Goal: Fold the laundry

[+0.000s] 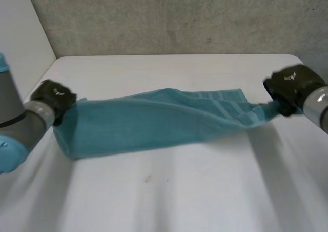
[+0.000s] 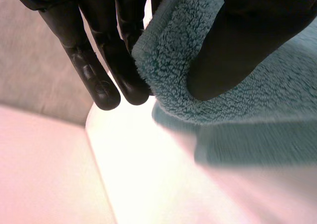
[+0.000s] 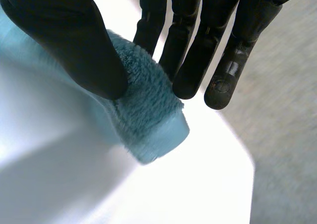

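A teal towel (image 1: 154, 121) is stretched across the white table (image 1: 169, 196), folded lengthwise. My left hand (image 1: 53, 97) grips its left end; the thumb (image 2: 237, 50) presses the fluffy towel corner (image 2: 173, 70) against straight fingers (image 2: 106, 70). My right hand (image 1: 289, 88) holds the right end, pulled into a narrow bunch and lifted a little off the table. Here the thumb (image 3: 84, 50) pinches the towel's corner (image 3: 148, 115) against the fingers (image 3: 198, 60).
A grey wall (image 1: 179, 16) rises behind the table's far edge. The table's left far corner (image 2: 91, 120) lies just beyond my left fingertips, and the right far corner (image 3: 242, 164) lies below my right hand. Bare tabletop spreads in front of the towel.
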{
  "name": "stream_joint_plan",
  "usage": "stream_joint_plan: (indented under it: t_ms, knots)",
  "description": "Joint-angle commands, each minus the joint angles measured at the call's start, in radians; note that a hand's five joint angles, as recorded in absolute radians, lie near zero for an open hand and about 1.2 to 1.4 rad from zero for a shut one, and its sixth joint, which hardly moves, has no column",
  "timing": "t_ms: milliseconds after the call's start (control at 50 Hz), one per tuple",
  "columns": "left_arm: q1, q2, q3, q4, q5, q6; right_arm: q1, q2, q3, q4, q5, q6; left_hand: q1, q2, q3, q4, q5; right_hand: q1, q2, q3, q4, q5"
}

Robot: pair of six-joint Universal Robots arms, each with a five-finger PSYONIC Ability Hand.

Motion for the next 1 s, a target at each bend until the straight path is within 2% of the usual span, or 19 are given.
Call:
stream_joint_plan:
  t_ms: [20,100,220,280,320,360,400,460,480,540,580,620,680,700,780,880,1000]
  knots:
    - [0.04,0.151,-0.254,-0.107,0.004,0.002,-0.034,-0.015,0.057,0.266,-0.002,-0.211,0.28,0.208,0.209,0.205,0.255,0.424,0.215,0.21,0.204,0.337]
    - [0.056,0.152,-0.323,-0.122,0.024,0.004,-0.028,0.008,0.092,0.239,0.001,-0.235,0.28,0.208,0.209,0.205,0.255,0.424,0.215,0.21,0.204,0.337]
    - [0.064,0.066,-0.262,-0.027,0.034,0.005,-0.02,0.096,0.047,0.179,0.01,-0.238,0.28,0.208,0.209,0.205,0.255,0.424,0.215,0.21,0.204,0.337]
    - [0.06,0.001,-0.098,0.053,0.029,0.004,-0.01,0.199,-0.145,0.142,0.07,-0.212,0.28,0.208,0.209,0.205,0.255,0.424,0.215,0.21,0.204,0.337]
    - [0.052,-0.016,-0.004,0.079,0.029,-0.005,0.009,0.236,-0.298,0.112,0.125,-0.174,0.28,0.208,0.209,0.205,0.255,0.424,0.215,0.21,0.204,0.337]
    - [0.034,-0.037,0.155,0.14,0.026,-0.021,0.019,0.241,-0.357,0.093,0.147,-0.153,0.28,0.208,0.209,0.205,0.255,0.424,0.215,0.21,0.204,0.337]
    - [0.015,-0.043,0.252,0.2,0.026,-0.045,0.061,0.249,-0.585,-0.02,0.208,-0.05,0.28,0.208,0.209,0.205,0.255,0.424,0.215,0.21,0.204,0.337]
    - [-0.003,-0.036,0.392,0.384,0.026,-0.139,0.075,0.247,-0.67,-0.095,0.221,0.007,0.28,0.208,0.209,0.205,0.255,0.424,0.215,0.21,0.204,0.337]
    - [-0.006,-0.03,0.41,0.44,0.021,-0.166,0.076,0.243,-0.71,-0.187,0.221,0.068,0.28,0.208,0.209,0.205,0.255,0.424,0.215,0.21,0.204,0.337]
    - [-0.008,0.018,0.418,0.615,0.0,-0.258,0.073,0.154,-0.652,-0.394,0.214,0.172,0.28,0.208,0.209,0.205,0.255,0.424,0.215,0.21,0.204,0.337]
    - [-0.01,0.062,0.377,0.701,-0.025,-0.317,0.069,0.125,-0.621,-0.425,0.214,0.185,0.28,0.208,0.209,0.205,0.255,0.424,0.215,0.21,0.204,0.337]
    - [-0.005,0.079,0.331,0.697,-0.031,-0.334,0.069,0.024,-0.461,-0.509,0.19,0.209,0.28,0.208,0.209,0.205,0.255,0.424,0.215,0.21,0.204,0.337]
    - [0.001,0.084,0.222,0.699,-0.029,-0.341,0.069,-0.009,-0.361,-0.525,0.147,0.208,0.28,0.208,0.209,0.205,0.255,0.424,0.215,0.21,0.204,0.337]
    - [0.001,0.084,0.194,0.7,-0.028,-0.343,0.069,-0.008,-0.309,-0.525,0.114,0.209,0.28,0.208,0.209,0.205,0.255,0.424,0.215,0.21,0.204,0.337]
    - [0.001,0.078,0.048,0.712,-0.012,-0.338,0.069,0.005,-0.218,-0.514,0.072,0.208,0.28,0.208,0.209,0.205,0.255,0.424,0.215,0.21,0.204,0.337]
    - [0.01,0.017,-0.111,0.74,0.041,-0.34,0.063,0.075,-0.081,-0.476,0.064,0.203,0.28,0.208,0.209,0.205,0.255,0.424,0.215,0.21,0.204,0.337]
    - [0.006,-0.077,-0.232,0.731,0.061,-0.334,0.026,0.14,0.026,-0.453,0.06,0.199,0.28,0.208,0.209,0.205,0.255,0.424,0.215,0.21,0.204,0.337]
